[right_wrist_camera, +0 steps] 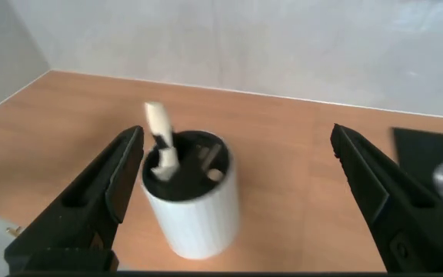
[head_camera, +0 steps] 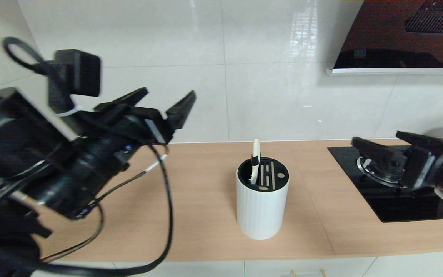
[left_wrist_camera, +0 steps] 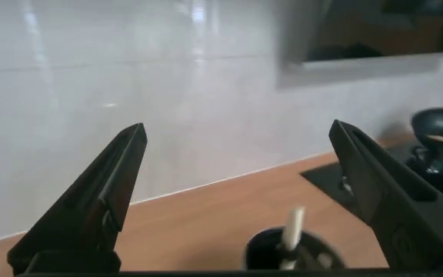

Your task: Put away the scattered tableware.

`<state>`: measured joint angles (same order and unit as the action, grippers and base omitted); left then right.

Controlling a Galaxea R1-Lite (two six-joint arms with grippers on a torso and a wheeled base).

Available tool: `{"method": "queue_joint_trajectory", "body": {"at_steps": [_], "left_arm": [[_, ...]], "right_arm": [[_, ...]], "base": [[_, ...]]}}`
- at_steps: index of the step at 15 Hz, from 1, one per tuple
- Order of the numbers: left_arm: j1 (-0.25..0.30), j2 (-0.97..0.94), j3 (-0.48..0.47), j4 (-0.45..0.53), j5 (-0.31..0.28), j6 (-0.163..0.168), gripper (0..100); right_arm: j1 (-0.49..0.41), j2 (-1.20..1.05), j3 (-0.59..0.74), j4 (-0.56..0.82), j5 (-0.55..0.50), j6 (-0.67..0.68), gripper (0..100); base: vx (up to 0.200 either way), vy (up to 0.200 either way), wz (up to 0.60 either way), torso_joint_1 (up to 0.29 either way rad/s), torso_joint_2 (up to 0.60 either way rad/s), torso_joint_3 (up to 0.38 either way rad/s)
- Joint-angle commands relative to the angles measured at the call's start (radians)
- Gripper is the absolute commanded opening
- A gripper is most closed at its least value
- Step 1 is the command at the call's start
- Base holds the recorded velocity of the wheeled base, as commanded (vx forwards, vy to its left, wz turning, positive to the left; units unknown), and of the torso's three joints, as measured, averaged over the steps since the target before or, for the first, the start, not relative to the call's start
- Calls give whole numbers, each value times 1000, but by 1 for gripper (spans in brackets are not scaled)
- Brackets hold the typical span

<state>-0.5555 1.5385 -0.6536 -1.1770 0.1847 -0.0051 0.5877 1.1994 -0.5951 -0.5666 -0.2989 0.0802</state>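
Cream-handled utensil [head_camera: 255,152] is seen standing in the white ribbed cylindrical holder [head_camera: 262,207] on the wooden counter [head_camera: 206,200].
The left gripper [head_camera: 169,94] is held left of the holder, the right gripper [head_camera: 376,138] right of it above the black hob [head_camera: 394,209]; both are spread wide, empty.

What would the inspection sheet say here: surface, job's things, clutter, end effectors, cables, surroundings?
Surface: light wooden countertop.
Job's things: white ribbed utensil holder upright mid-counter; one cream-handled utensil standing in it.
Clutter: black pan on the hob.
End effectors: left end effector open, raised over the counter's left; right end effector open, over the gas hob.
Cables: black cable hanging from the left arm.
Surroundings: tiled wall, range hood.
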Motion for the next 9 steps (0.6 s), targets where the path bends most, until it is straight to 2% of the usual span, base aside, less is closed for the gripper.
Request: {"method": "queue_joint_trajectory", "body": {"at_steps": [1,2,4,5,6,7,9], "left_arm": [[172,-460,316,166,13,-9,100],[195,-612,373,298,15,-12,100],[201,-913,370,626,16,-12,100],[243,-1048,345,806,13,-19,100],[338,-1149,336,932,-7,-50,100],[378,-1204,325,987,-40,-76,100],[457,-1298,338,1014,-100,-95,100]], "right_arm": [[-132,-264,268,-6,9,3,100],[-169,-362,319,-3,23,3,100],[-232,-535,350,19,23,-19,100],[-261,-635,351,74,20,-80,100],[-290,-722,347,148,20,-102,100],[-318,-778,345,205,20,-102,100],[-394,-894,345,295,20,-109,100]], "base": [[0,0,0,0,0,0],[0,0,0,0,0,0],[0,0,0,0,0,0],[0,0,0,0,0,0],[0,0,0,0,0,0],[0,0,0,0,0,0],[0,0,0,0,0,0]]}}
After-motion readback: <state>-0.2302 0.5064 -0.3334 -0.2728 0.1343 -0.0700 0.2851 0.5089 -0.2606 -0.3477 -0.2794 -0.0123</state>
